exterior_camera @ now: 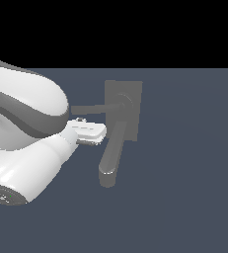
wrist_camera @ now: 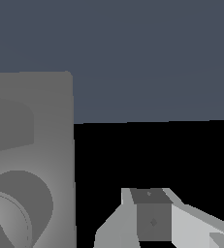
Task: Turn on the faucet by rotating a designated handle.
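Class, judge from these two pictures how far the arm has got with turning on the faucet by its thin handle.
Done: the gripper has been brought beside the faucet, close under the thin handle. In hand: the approach; whether anything touches the handle cannot be told, and the wrist view shows only the back plate, part of the round hub and one finger. Left: contacting the handle and rotating it about the hub.

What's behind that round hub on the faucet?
A flat rectangular back plate sits behind the hub; the thin handle sticks out from the hub, the spout from the plate below the hub. Whatever lies behind the plate is hidden.
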